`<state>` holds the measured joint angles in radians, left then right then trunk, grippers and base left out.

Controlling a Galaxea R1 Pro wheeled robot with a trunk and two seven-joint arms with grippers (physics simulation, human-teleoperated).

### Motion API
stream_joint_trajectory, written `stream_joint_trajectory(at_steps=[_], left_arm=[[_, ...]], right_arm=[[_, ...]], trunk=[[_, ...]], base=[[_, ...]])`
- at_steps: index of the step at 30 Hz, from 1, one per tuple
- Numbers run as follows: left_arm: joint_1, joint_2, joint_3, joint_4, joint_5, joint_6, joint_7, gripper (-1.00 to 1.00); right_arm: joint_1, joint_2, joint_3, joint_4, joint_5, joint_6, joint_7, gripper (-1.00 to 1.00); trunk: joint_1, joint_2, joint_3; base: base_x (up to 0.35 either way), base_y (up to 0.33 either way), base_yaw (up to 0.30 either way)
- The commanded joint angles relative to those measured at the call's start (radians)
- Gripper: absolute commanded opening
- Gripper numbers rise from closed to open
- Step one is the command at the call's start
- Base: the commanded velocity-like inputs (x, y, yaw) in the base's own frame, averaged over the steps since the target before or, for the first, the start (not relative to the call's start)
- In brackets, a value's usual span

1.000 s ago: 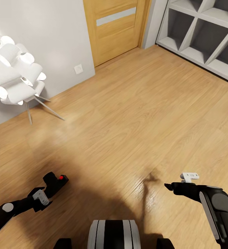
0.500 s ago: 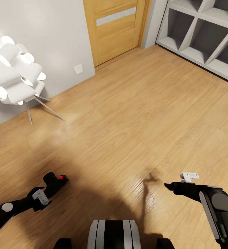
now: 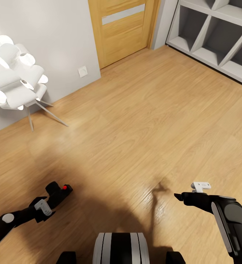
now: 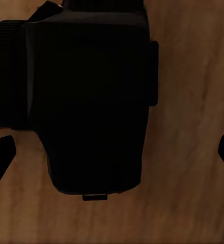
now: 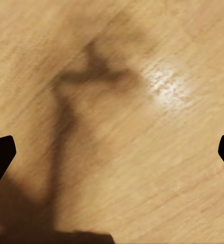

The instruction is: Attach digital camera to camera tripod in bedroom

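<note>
No text, label, brand, number or sign can be read anywhere in these pictures. The digital camera body is plain black with a red button and no legible marking, and the wall plate beside the wooden door is blank white.
</note>
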<state>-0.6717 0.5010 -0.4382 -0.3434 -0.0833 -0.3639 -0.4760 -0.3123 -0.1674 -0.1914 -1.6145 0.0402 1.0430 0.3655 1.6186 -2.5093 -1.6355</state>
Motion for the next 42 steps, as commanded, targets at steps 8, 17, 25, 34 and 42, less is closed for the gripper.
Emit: stream_joint_trajectory(at_steps=[8,17,25,34,42], left_arm=[[-0.007,0.001,0.001,0.000,-0.010,-0.006,0.002,1.00],[-0.009,0.001,0.001,0.000,-0.010,-0.006,0.002,1.00],[-0.010,0.001,0.001,0.000,-0.010,-0.006,0.002,1.00],[-0.010,0.001,0.001,0.000,-0.010,-0.006,0.001,-1.00],[-0.010,0.001,0.001,0.000,-0.010,-0.006,0.001,-1.00]], right_arm=[[-0.001,0.000,0.000,-0.001,0.004,0.004,0.006,1.00],[0.000,0.000,0.001,-0.001,0.004,0.004,0.006,1.00],[0.000,0.000,0.001,-0.001,0.004,0.004,0.006,1.00],[0.001,0.000,0.001,-0.001,0.004,0.004,0.006,1.00],[0.001,0.000,0.001,-0.001,0.004,0.004,0.006,1.00]], trunk=[[0.000,0.000,-0.012],[0.000,0.000,-0.025],[0.000,0.000,-0.037],[0.000,0.000,-0.042],[0.000,0.000,-0.043]], base=[[0.000,0.000,0.000],[0.000,0.000,0.000],[0.000,0.000,0.000],[0.000,0.000,0.000],[0.000,0.000,0.000]])
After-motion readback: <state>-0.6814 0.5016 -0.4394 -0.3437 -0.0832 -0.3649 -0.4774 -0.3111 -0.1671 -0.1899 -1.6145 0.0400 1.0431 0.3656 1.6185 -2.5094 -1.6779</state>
